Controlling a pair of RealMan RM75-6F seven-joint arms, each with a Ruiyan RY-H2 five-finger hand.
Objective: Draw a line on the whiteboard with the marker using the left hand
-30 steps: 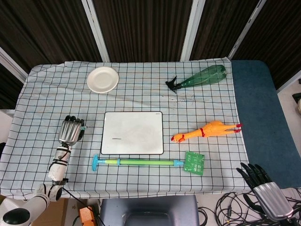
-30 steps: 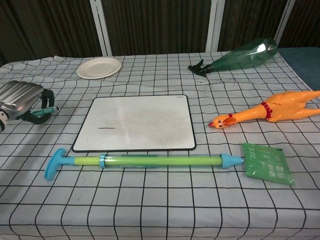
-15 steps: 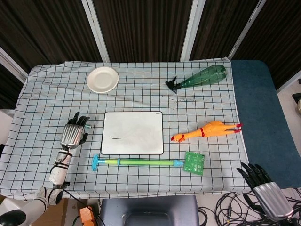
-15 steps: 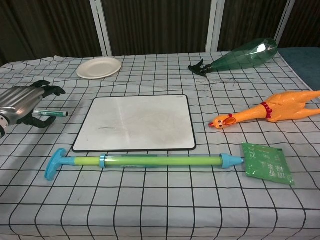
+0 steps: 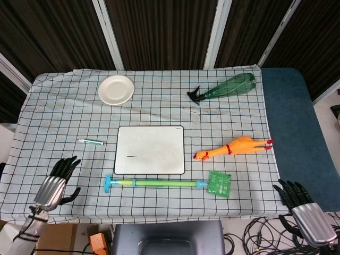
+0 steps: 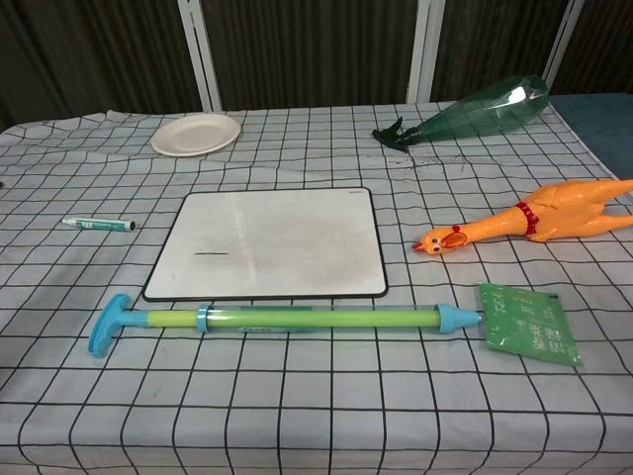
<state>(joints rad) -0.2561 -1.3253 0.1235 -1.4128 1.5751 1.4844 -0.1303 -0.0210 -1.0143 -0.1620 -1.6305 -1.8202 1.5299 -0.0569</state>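
Observation:
The whiteboard lies flat mid-table with a short dark line near its left side. The green-and-white marker lies on the checked cloth just left of the board, free of any hand. My left hand hovers near the table's front-left corner, fingers spread and holding nothing, well away from the marker. My right hand hangs off the table's front-right corner, fingers apart and empty. Neither hand shows in the chest view.
A long green and blue pump lies along the board's front edge, a green packet at its right end. A rubber chicken lies right of the board. A white plate and a green spray bottle sit at the back.
My left hand let go of the marker, which now lies on the cloth, and drew back toward the front-left corner. The hand has left the chest view. The right hand barely moved.

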